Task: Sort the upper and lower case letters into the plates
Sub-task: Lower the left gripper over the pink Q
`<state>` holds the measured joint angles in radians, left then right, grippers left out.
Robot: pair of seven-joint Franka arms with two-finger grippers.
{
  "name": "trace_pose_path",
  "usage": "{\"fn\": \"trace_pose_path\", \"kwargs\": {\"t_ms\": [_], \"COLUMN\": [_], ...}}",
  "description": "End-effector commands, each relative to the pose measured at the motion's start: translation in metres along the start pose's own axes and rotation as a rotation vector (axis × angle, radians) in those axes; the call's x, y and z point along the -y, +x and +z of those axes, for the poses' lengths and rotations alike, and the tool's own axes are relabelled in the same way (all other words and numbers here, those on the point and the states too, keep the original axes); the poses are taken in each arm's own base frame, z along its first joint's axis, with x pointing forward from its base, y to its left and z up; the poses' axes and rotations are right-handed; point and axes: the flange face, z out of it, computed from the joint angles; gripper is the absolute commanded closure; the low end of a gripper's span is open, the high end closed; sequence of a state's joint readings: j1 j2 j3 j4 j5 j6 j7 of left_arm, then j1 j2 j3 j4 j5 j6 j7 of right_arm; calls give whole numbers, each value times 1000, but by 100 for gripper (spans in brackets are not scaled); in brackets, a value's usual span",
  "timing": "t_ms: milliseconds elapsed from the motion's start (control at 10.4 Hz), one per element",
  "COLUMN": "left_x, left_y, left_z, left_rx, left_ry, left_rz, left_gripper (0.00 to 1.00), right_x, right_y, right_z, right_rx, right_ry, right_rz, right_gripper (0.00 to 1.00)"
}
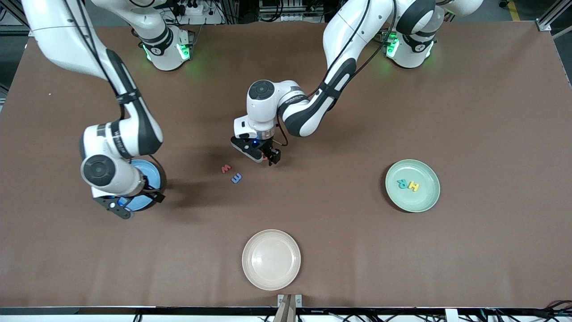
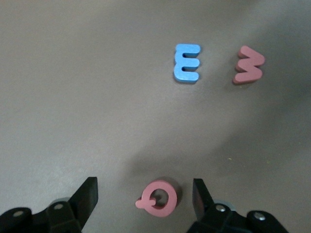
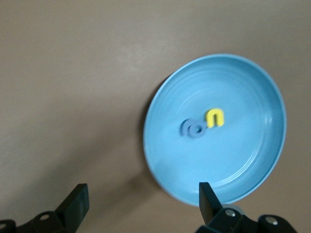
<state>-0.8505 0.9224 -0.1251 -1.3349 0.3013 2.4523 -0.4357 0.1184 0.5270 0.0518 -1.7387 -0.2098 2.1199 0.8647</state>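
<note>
Pink Q (image 2: 159, 198) sits flat on the table between the wide-open, empty fingers of the left gripper (image 2: 145, 200), lined up for a grab I'd guess, its tail pointing at 9 o'clock in the left wrist view. Blue m (image 2: 186, 62) and red W (image 2: 249, 64) lie side by side nearby. Right gripper (image 3: 141, 204) hangs open and empty over the blue plate (image 3: 252, 160), which holds a yellow n (image 3: 214, 117) and a blue letter (image 3: 192, 128).

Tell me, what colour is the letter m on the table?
Blue. The letter m shows best in the left wrist view.
</note>
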Motion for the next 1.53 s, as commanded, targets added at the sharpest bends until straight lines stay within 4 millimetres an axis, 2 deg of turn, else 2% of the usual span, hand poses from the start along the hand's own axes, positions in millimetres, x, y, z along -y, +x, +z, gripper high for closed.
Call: {"fn": "trace_pose_path", "kwargs": {"t_ms": [0, 287, 670, 957, 1053, 1244, 1435], "left_x": [-1, -3, -6, -9, -9, -9, -8], "left_y": [4, 0, -17, -25, -27, -28, -27], "left_z": [8, 9, 16, 10, 12, 13, 14], "left_rx": [-40, -37, 0, 17, 22, 25, 24], "left_ry": [1, 4, 11, 5, 5, 4, 2], "left_rz": [109, 179, 226, 248, 248, 253, 250], "left_gripper": [13, 13, 13, 13, 14, 25, 27], "right_x": [4, 3, 3, 4, 4, 5, 6], "right_y": [-2, -2, -1, -1, -1, -2, -2], "right_z": [-2, 0, -1, -2, -2, -2, -2], "right_rx": [21, 24, 24, 25, 25, 25, 23], "right_ry": [26, 24, 26, 45, 45, 45, 46], "right_rz": [48, 49, 53, 61, 61, 60, 58], "right_gripper": [0, 0, 0, 0, 0, 0, 0]}}
